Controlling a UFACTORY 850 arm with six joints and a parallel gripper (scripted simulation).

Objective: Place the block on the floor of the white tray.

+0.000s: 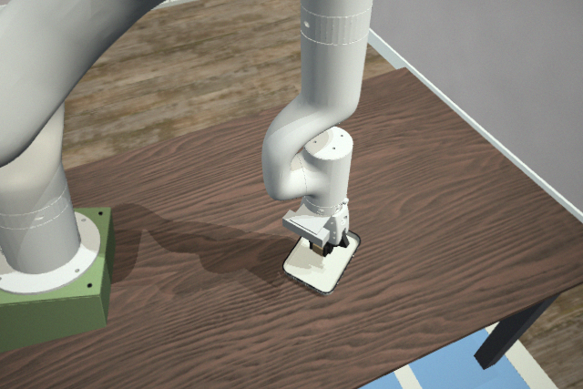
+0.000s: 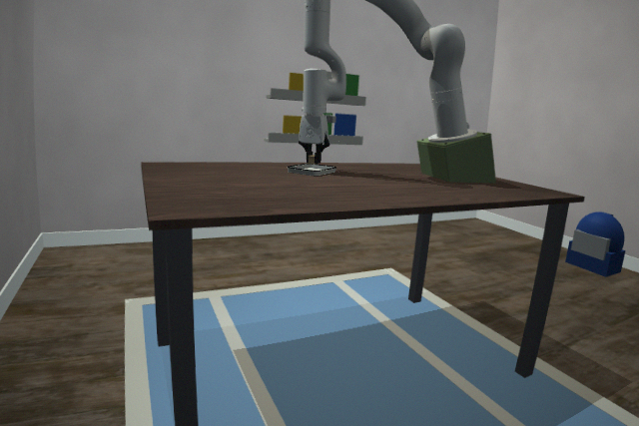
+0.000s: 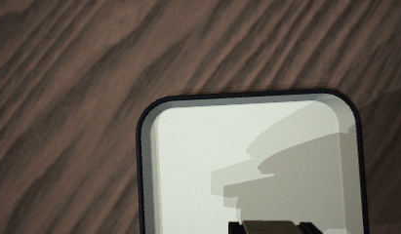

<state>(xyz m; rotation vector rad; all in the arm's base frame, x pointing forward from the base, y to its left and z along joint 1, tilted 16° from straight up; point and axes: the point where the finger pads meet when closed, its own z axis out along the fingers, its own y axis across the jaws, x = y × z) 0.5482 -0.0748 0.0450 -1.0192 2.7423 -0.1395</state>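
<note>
The white tray (image 1: pixel 322 263) with a dark rim lies on the brown table. It also shows in the exterior view (image 2: pixel 311 169) and fills the lower right of the wrist view (image 3: pixel 251 166). My gripper (image 1: pixel 325 248) points straight down over the tray's far end and is shut on a small brown block (image 1: pixel 322 249). The block (image 3: pixel 268 227) shows at the bottom edge of the wrist view between the dark fingertips. In the exterior view the block (image 2: pixel 312 158) hangs just above the tray floor; I cannot tell whether it touches.
The arm's green base (image 1: pixel 51 281) stands at the table's left. A wall (image 1: pixel 480 36) runs behind the table's far right edge. Wall shelves with coloured boxes (image 2: pixel 315 117) hang behind the arm in the exterior view.
</note>
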